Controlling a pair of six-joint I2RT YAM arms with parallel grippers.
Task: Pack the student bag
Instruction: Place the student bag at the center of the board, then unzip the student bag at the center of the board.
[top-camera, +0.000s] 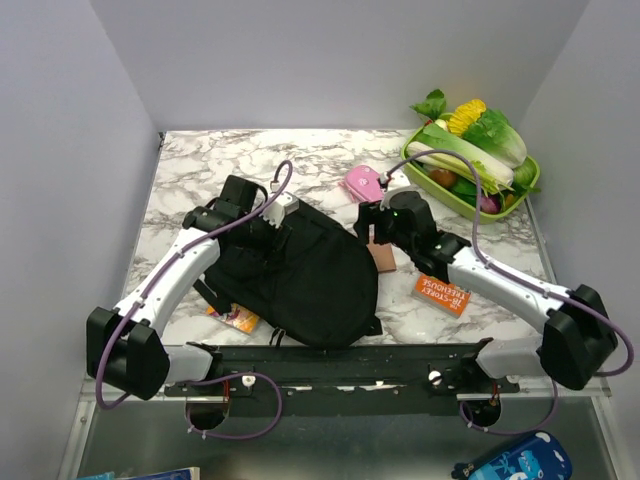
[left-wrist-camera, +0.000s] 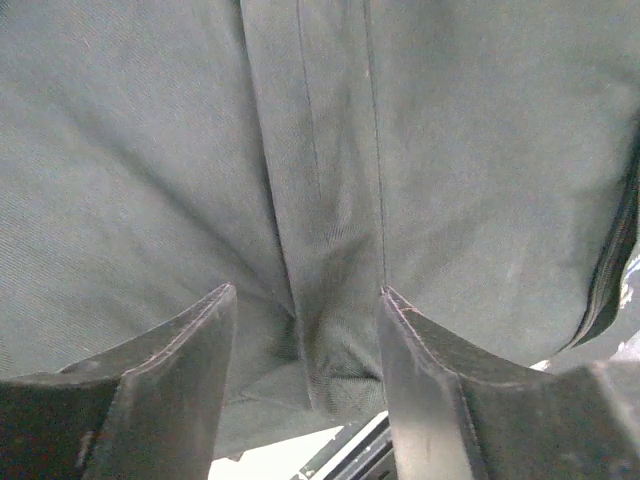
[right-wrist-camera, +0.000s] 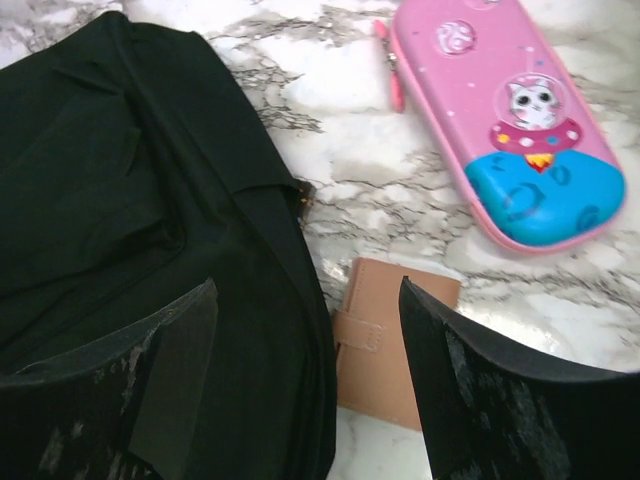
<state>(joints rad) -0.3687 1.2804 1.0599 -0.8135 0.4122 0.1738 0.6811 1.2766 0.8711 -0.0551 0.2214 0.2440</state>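
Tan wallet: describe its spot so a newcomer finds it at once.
Start at the black student bag in the middle of the marble table. Along its right edge, below the right gripper, lies the tan wallet. It is plain brown with a strap tab, unlike the pink pencil case beyond it.

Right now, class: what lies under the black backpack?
An orange printed item pokes out from beneath the backpack at its near left edge; its covered part, and anything else underneath, cannot be seen.
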